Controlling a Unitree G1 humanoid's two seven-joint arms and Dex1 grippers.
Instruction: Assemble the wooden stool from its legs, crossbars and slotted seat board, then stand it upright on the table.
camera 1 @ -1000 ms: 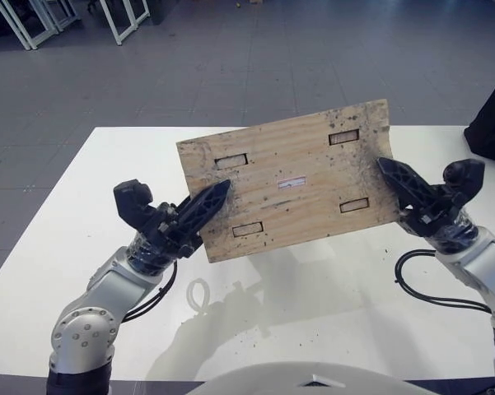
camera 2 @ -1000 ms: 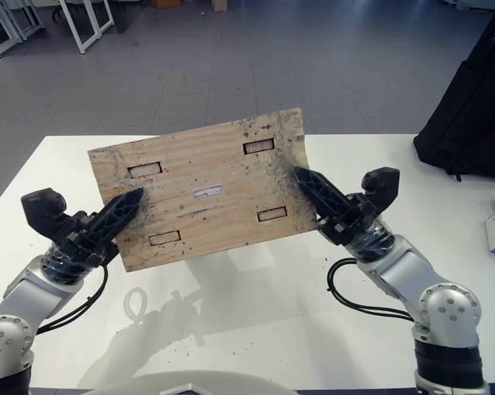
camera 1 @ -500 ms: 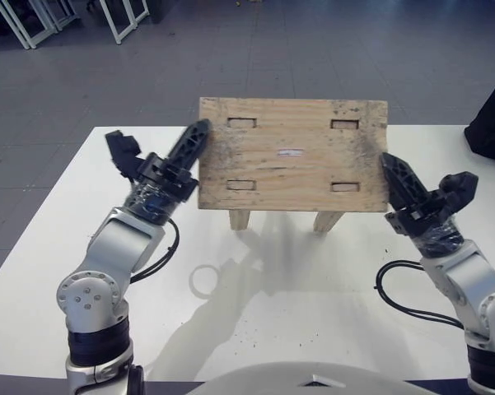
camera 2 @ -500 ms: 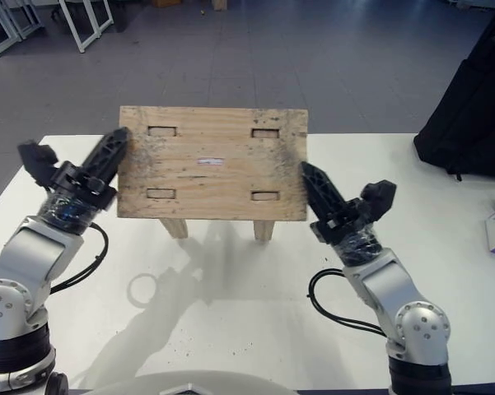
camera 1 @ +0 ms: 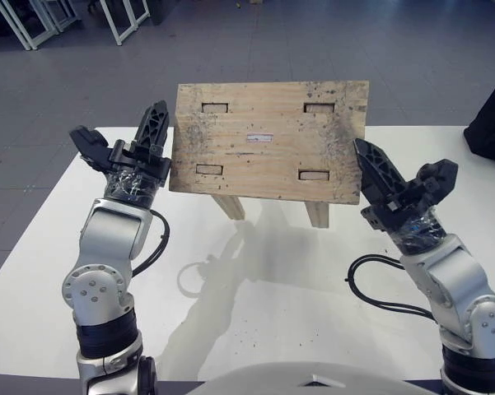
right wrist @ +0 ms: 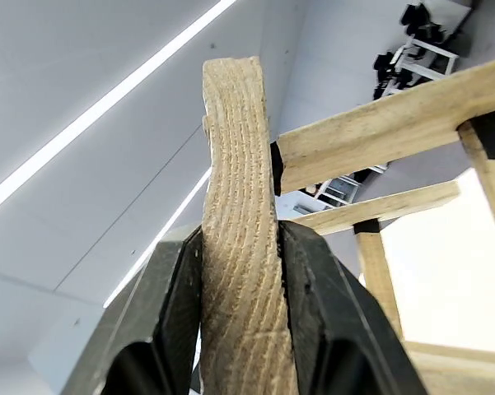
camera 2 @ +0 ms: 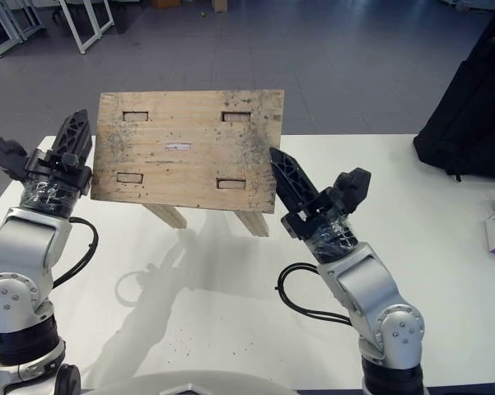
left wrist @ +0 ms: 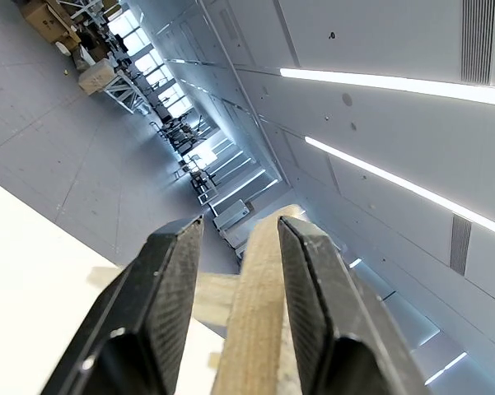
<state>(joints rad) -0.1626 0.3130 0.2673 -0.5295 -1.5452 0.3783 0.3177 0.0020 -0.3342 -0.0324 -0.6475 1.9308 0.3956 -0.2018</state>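
Grey floor stretches behind the white counter. The stool hangs tipped above the counter's far middle, with its legs pointing down. The right gripper is clamped on its right edge. The left gripper has its fingers apart around the left edge. A black bag stands on the counter's far right part.

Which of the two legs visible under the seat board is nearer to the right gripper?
The leg on the robot's right; the other leg is farther left.
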